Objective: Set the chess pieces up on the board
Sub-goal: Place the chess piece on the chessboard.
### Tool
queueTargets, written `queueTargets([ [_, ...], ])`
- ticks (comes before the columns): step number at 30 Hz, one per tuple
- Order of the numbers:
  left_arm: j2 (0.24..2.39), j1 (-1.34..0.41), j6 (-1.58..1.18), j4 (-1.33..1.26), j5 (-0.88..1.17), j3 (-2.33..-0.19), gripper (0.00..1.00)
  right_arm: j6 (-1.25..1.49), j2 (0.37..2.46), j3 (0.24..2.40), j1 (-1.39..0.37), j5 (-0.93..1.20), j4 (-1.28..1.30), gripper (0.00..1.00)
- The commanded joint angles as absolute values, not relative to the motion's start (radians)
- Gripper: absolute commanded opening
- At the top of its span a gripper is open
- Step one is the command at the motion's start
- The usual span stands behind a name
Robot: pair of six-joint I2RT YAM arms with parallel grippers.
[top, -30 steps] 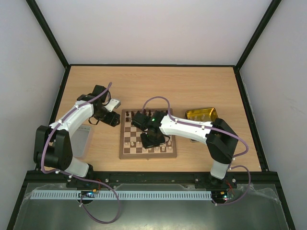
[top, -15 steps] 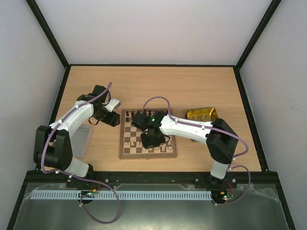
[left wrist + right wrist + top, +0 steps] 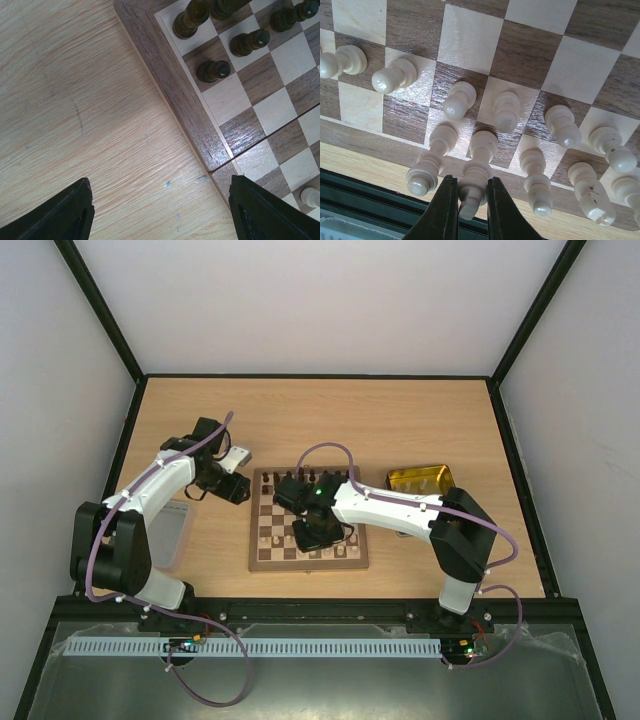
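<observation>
The board (image 3: 256,562) lies mid-table with dark brown chess pieces (image 3: 212,70) in its far rows and cream ones (image 3: 506,111) in its near rows. My right gripper (image 3: 471,187) is shut on the top of a tall cream piece (image 3: 482,147) that stands on a dark square in the nearest row, between two other cream pieces (image 3: 431,160) (image 3: 535,175). In the top view the right gripper (image 3: 312,532) hangs over the board's near half. My left gripper (image 3: 160,190) is open and holds nothing, above bare table beside the board's left border (image 3: 170,85).
A shiny yellow tray (image 3: 420,480) sits just right of the board, partly under the right arm. A grey translucent lid (image 3: 175,530) lies at the left, beneath the left arm. Cream pieces stand close on both sides of the held one.
The right wrist has stayed still over the board's near rows. The left arm has not moved.
</observation>
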State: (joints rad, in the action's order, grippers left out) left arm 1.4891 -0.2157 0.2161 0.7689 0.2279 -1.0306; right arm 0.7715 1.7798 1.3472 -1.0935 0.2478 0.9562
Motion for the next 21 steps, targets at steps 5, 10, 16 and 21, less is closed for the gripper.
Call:
queueTargets([
  [5,1.499,-0.222,0.210,0.776,0.238,-1.020,0.75,0.795,1.742,1.340,-1.105,0.221,0.989,0.02],
  [10,1.499,-0.222,0.210,0.776,0.239,-1.019,0.75,0.798,1.738,1.335,-1.105,0.220,0.989,0.02],
  [16,1.499,-0.222,0.209,0.775,0.238,-1.020,0.75,0.797,1.740,1.335,-1.106,0.222,0.989,0.02],
  [21,1.499,-0.222,0.209,0.775,0.238,-1.020,0.75,0.793,1.744,1.331,-1.106,0.234,0.984,0.02],
])
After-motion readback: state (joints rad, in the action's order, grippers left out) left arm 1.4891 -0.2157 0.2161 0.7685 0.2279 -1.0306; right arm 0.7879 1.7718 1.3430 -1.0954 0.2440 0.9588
